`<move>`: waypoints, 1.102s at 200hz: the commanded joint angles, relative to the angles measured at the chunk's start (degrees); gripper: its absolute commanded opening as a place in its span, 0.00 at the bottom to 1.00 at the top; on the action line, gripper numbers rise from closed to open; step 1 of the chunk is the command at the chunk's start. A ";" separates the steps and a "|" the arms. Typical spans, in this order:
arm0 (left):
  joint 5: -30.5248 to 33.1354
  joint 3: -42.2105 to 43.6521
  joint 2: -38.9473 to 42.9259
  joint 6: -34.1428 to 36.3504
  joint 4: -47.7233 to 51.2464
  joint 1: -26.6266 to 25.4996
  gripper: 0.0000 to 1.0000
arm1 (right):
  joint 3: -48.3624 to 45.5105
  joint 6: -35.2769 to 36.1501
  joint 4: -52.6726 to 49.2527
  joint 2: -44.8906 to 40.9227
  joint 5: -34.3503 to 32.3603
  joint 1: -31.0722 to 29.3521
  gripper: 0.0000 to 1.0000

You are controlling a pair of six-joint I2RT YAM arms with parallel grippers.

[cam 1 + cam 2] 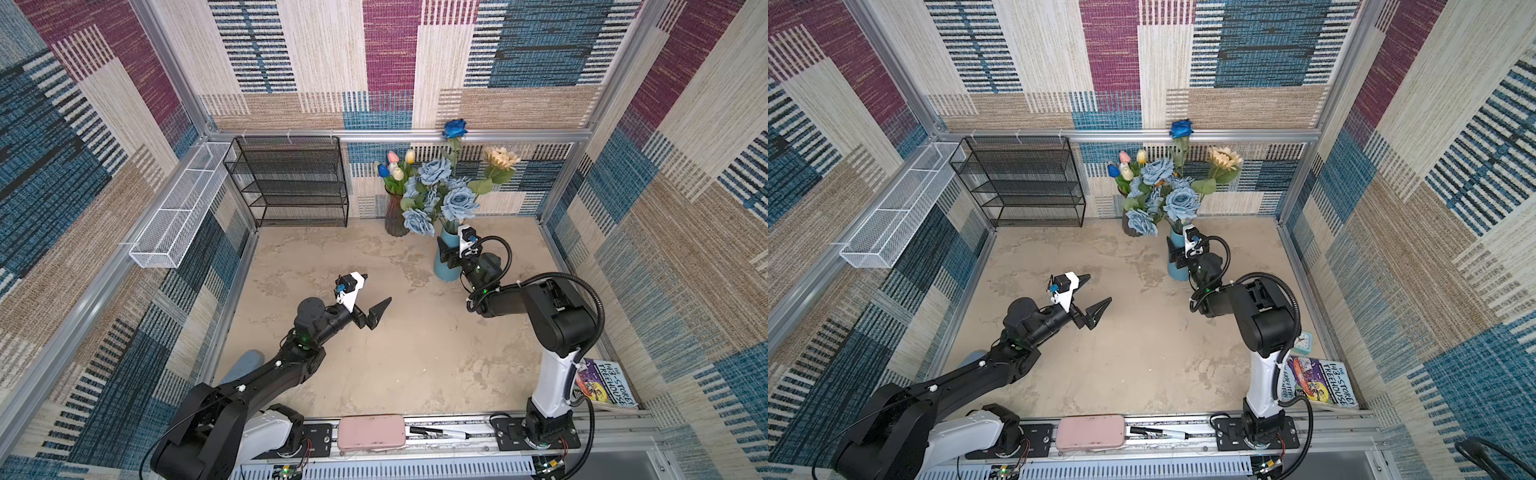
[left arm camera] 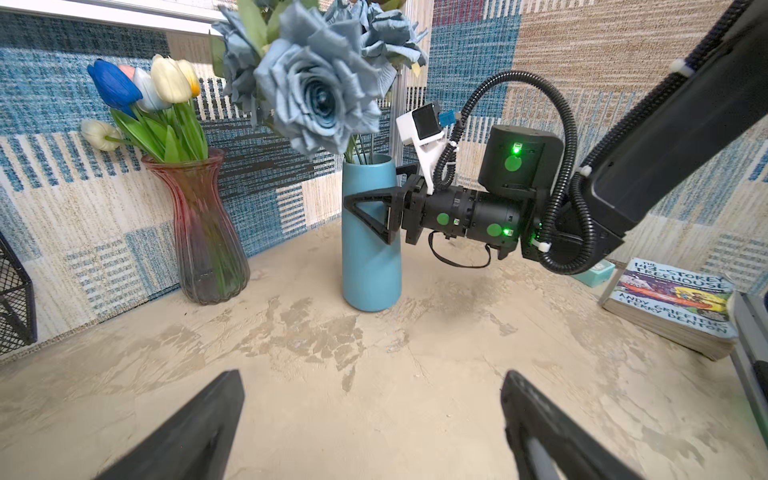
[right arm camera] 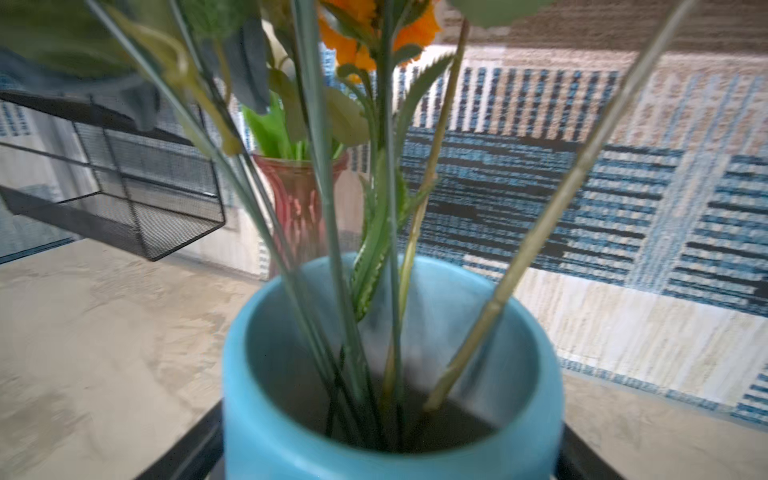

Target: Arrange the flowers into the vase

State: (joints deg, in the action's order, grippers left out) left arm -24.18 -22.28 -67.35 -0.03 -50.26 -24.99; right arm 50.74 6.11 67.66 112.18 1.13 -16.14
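Right jaws astride vase [image 2: 371, 266] — flowers [image 2: 316, 96] inside

Both top views look down from high above the near edge of the table [image 1: 415, 353], facing the back wall [image 1: 316, 62]. They take in the whole scene in two nearly equal pictures, shifted slightly sideways.

Your left wrist camera sits low over the middle of the table and faces the back right corner at middle range. The spread fingers of the left gripper [image 2: 372, 376] frame its lower edge. With the top views it shares the blue vase [image 2: 371, 266], the red glass vase [image 2: 203, 249] and the book [image 2: 673, 307].

Your right wrist camera is very close — just above the blue vase's rim, looking over it toward the back wall, and blurred. The red glass vase and the black mesh shelf [image 3: 137, 208] show behind.
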 commanded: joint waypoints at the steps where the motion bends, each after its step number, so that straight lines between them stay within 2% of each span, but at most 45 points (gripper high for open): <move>1: 0.11 0.22 0.29 0.65 -1.95 0.03 0.99 | 3.33 0.48 14.25 2.60 -5.69 1.59 0.39; 40: 0.24 0.57 1.32 0.82 -0.73 0.09 0.99 | 9.31 0.35 18.55 8.86 -12.19 2.86 0.38; 59: 0.60 0.91 2.32 1.00 0.16 0.03 1.00 | 12.19 0.36 20.16 11.49 -17.45 2.96 0.38; 104: 1.38 1.40 4.67 1.61 2.71 0.10 0.99 | 20.27 2.97 18.15 16.22 -24.41 3.18 0.37; 202: 1.07 0.75 2.67 1.09 1.11 0.03 0.99 | 35.71 0.56 7.24 24.94 -19.24 3.47 0.43; 220: 1.37 0.66 2.84 1.34 1.30 0.03 1.00 | 35.92 0.44 7.33 25.32 -19.58 3.42 0.51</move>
State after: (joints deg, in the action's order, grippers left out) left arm -22.76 -21.08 -64.53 0.36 -47.31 -24.99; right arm 85.47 7.66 68.55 137.32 -19.59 -12.43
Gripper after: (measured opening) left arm 0.994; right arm 0.846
